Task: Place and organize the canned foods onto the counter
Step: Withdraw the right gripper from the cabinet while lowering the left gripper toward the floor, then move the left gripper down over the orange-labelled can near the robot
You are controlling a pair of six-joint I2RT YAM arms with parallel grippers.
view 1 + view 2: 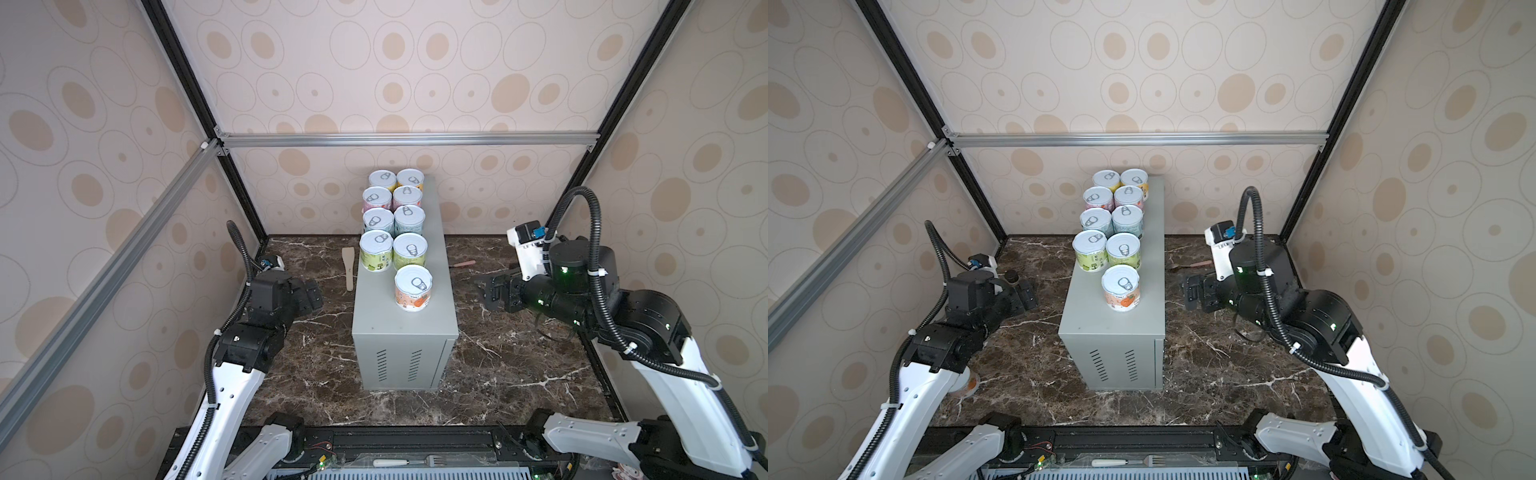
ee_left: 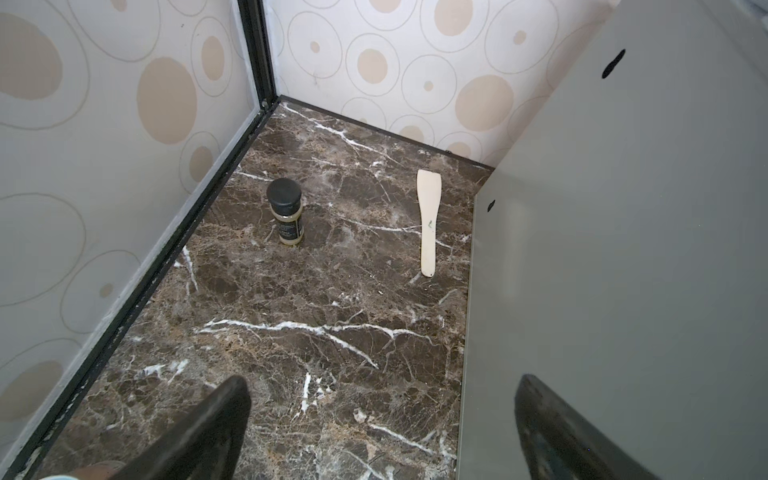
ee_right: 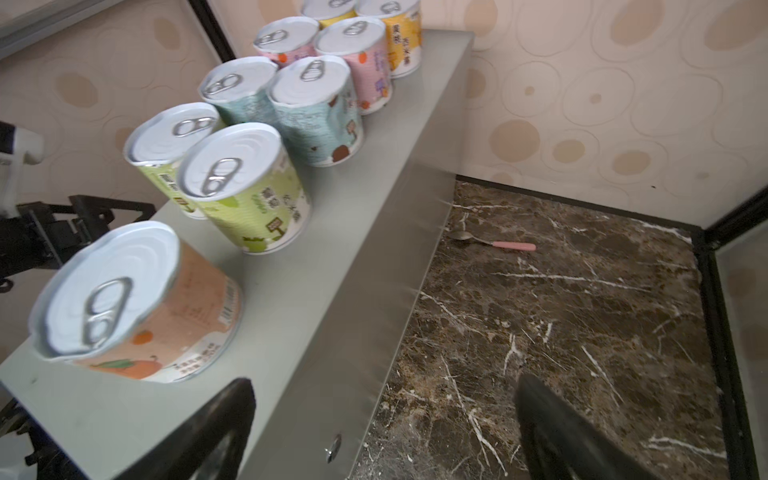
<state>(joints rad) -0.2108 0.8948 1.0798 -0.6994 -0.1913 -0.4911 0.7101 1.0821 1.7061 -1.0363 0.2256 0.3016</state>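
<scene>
Nearest the robot's base, a white-handled fork (image 1: 405,461) lay on the black rail. On the dark marble surface (image 1: 498,374) stood the grey counter (image 1: 399,328), its vent slots (image 1: 399,365) on the near end.

Nine canned foods (image 1: 1127,218) stood upright on its flat top, pull-tab lids up. The orange-label can (image 1: 413,289) stood alone at the front, in the right-hand column. It carried a printed orange fruit, a barcode (image 3: 226,307) and small Chinese text too blurred to read.

Behind it stood pairs, side by side and close together: two green cans (image 1: 376,251), two light-blue cans (image 1: 378,220), two pink cans (image 1: 377,199) and two yellow cans (image 1: 382,179). Their labels bore Chinese characters that could not be read with certainty.

The left gripper (image 1: 313,295) hung beside the counter's left wall, jaws spread wide and empty. The right gripper (image 1: 482,289) hung off the counter's right side, level with the orange-label can. It too was spread wide, with nothing between its fingers (image 3: 232,419).

Farther back on the marble lay a wooden spatula (image 1: 348,268) on the left and a pink-handled spoon (image 3: 492,243) on the right. A dark-capped bottle (image 2: 286,216) stood near the left wall, its label print illegible.
</scene>
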